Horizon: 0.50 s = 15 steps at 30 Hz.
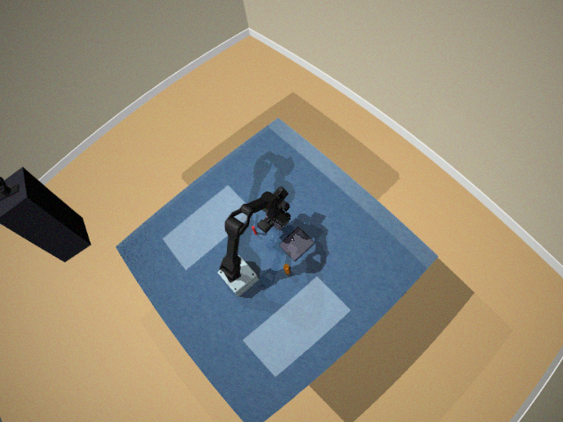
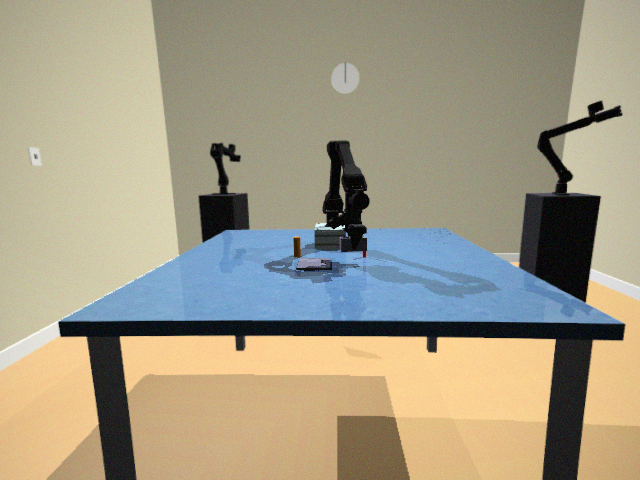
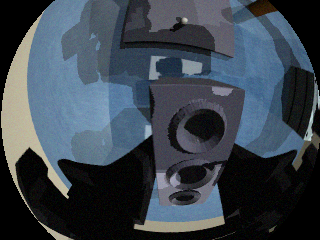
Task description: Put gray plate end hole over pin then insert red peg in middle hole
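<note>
The gray plate (image 3: 164, 102) (image 2: 344, 244) is held by my gripper (image 1: 274, 221) (image 2: 355, 243) (image 3: 184, 135), which is shut on it. It hangs a little above the table. Its three round holes face the wrist camera, running away between the fingers. The flat gray base (image 1: 298, 245) (image 2: 310, 265) (image 3: 215, 22) lies on the table beside the plate, apart from it. A small pale pin (image 3: 184, 21) stands on the base. The red peg (image 1: 253, 229) (image 2: 364, 254) is on the table on the gripper's other side; the wrist view does not show it.
An orange cylinder (image 1: 287, 269) (image 2: 296, 246) stands upright near the base, on the side toward the arm's foot. Two pale rectangles (image 1: 204, 229) (image 1: 296, 324) mark the blue table top (image 1: 363, 254) (image 2: 206, 299). Two more arms stand on dark pedestals beyond the table.
</note>
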Each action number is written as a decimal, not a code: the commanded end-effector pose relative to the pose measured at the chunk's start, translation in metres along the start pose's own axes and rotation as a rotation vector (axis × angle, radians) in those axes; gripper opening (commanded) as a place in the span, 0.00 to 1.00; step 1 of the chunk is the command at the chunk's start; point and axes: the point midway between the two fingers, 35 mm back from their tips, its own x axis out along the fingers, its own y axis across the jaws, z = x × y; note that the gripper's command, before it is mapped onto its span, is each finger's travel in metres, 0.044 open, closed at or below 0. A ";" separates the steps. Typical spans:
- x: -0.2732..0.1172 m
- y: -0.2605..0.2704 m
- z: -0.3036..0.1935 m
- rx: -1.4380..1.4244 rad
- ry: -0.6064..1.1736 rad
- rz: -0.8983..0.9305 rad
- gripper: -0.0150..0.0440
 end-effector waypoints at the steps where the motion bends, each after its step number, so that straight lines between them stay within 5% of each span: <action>1: -0.017 0.004 0.000 -0.003 0.002 0.010 0.25; 15: -0.062 0.002 0.001 0.000 -0.002 0.009 0.25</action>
